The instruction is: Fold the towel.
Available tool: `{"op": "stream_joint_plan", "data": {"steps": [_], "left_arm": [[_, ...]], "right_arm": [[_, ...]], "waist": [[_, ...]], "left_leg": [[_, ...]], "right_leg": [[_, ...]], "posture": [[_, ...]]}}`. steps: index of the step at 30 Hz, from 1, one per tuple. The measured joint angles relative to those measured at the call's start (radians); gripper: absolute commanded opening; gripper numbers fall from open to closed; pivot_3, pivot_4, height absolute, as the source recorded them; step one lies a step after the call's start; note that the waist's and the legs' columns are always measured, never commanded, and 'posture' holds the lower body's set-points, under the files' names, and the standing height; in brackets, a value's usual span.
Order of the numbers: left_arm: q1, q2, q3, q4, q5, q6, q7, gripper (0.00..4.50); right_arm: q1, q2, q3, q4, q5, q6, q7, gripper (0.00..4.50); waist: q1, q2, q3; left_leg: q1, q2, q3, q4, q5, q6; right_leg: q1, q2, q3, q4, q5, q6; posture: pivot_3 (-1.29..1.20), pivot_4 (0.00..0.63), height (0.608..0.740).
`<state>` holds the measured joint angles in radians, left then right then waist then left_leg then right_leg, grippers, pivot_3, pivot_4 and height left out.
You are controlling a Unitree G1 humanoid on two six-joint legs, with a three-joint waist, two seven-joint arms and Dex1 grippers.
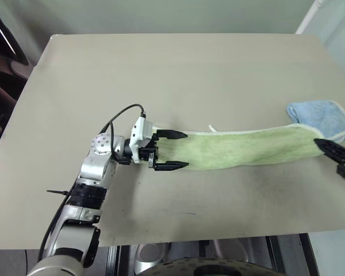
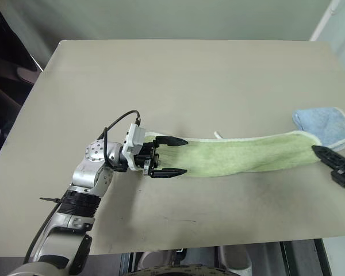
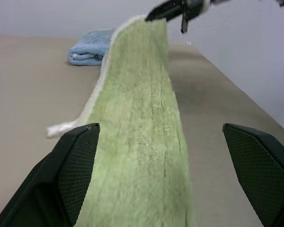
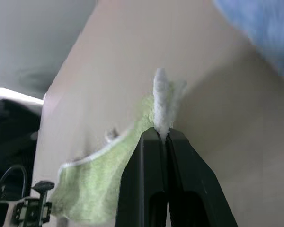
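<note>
Left gripper: the left gripper (image 1: 171, 150) sits at lower centre-left of the left eye view, nearest the camera, pointing toward the right of the frame. Its two black fingers (image 3: 71, 175) stand wide apart, one on either side of the near end of the towel, with nothing clamped between them.
Towel: the light green towel (image 1: 247, 148) is stretched into a long narrow strip across the middle of the frame, from the left gripper at centre-left to the right edge. A white stitched edging runs along its upper side, and a small white tag (image 1: 212, 128) pokes out just above that edge near mid-frame. In the left wrist view the strip runs between the open fingers and rises toward its far end, which is lifted off the surface.
Right gripper: the right gripper (image 1: 328, 146) enters at the right edge of the frame, mid-height. Its fingers are pressed together on the far end of the towel; in the right wrist view a white tuft of the edging sticks up from between the closed fingertips (image 4: 162, 137).
Blue towel: a smaller light blue towel (image 1: 322, 117) lies bunched at right, just above the green strip's end.
Table: the beige table (image 1: 178, 75) carries all of this; its upper half is bare.
</note>
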<state>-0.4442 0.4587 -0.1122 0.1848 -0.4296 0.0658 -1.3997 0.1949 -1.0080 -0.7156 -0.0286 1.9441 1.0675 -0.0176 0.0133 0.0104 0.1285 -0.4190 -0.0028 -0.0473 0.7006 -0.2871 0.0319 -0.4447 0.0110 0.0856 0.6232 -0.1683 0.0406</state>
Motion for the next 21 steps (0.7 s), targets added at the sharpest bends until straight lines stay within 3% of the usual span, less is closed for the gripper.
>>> {"op": "stream_joint_plan", "data": {"steps": [11,21], "left_arm": [[-0.047,-0.016,0.0,0.064,0.006,-0.021,0.005,4.5],[-0.077,-0.044,0.0,0.111,0.033,-0.06,0.011,4.5]], "right_arm": [[-0.09,-0.081,0.087,-0.137,-0.005,0.076,0.08,0.01],[-0.329,-0.049,0.419,-0.384,0.007,-0.005,0.068,0.01]], "waist": [[-0.001,0.001,0.0],[-0.002,0.001,0.0]], "left_leg": [[0.0,0.0,0.001,0.0,-0.001,0.001],[0.0,0.0,0.001,0.002,-0.001,0.002]], "right_leg": [[0.0,0.0,0.0,0.001,-0.001,0.002],[0.0,0.0,0.0,0.002,-0.001,0.004]], "posture": [[0.0,0.15,0.733],[0.0,0.15,0.733]]}}
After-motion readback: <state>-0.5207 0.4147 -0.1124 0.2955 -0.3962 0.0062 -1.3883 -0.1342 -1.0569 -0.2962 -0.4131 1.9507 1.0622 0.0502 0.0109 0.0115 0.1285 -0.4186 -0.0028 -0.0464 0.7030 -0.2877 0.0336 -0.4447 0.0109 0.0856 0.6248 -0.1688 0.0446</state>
